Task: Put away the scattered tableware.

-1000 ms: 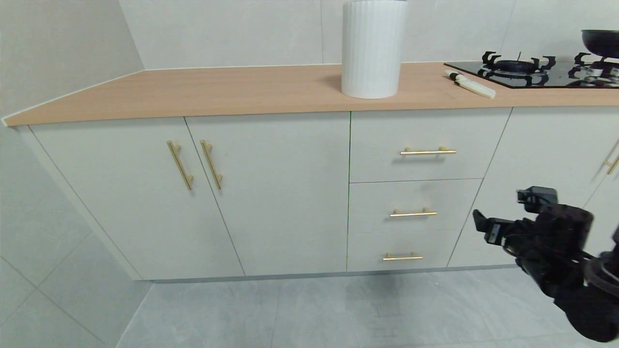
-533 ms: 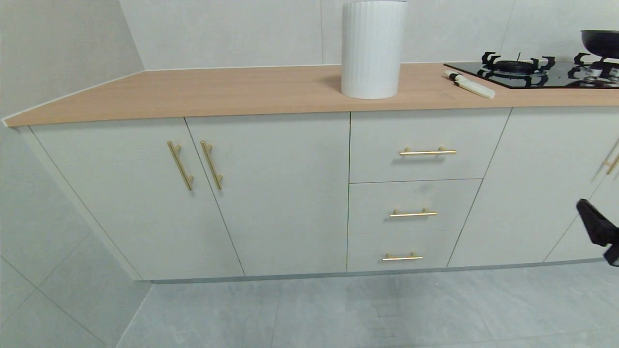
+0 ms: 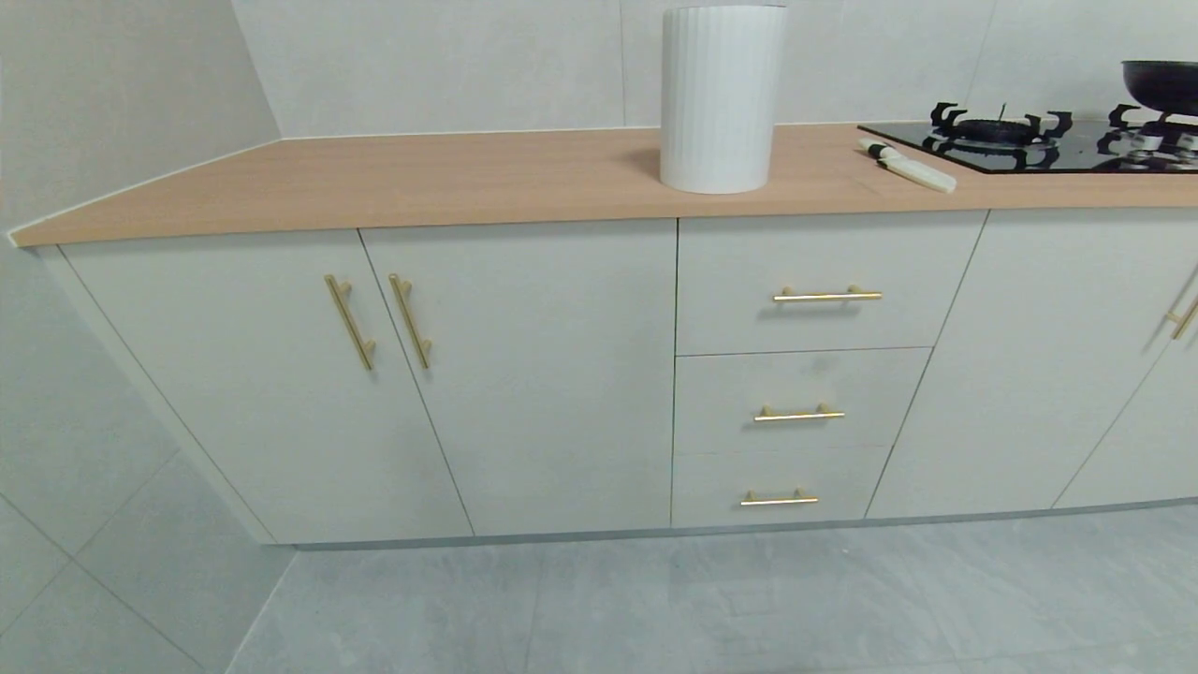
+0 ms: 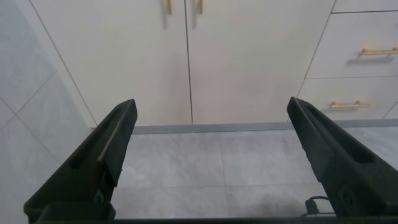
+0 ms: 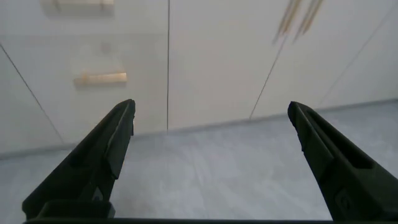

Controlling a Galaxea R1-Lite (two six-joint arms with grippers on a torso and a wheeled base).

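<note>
A cream-handled knife (image 3: pixel 908 164) lies on the wooden countertop (image 3: pixel 421 178), between a tall white ribbed canister (image 3: pixel 722 96) and the black gas hob (image 3: pixel 1029 140). My left gripper (image 4: pixel 211 112) hangs low over the grey floor, open and empty, facing the cabinet doors. My right gripper (image 5: pixel 211 112) is also open and empty, in front of the cabinet doors to the right of the drawers. Its black fingers (image 5: pixel 102 155) frame the floor tiles.
White cabinet doors with gold handles (image 3: pixel 348 320) stand on the left, a stack of three drawers (image 3: pixel 827 295) in the middle. A dark pan (image 3: pixel 1161 82) sits on the hob at the far right. Grey tiled floor (image 3: pixel 655 608) lies open before the cabinets.
My right arm, seen low at the right of the head view a second ago, has pulled back to the right and out of that view. Nothing on the countertop has moved.
</note>
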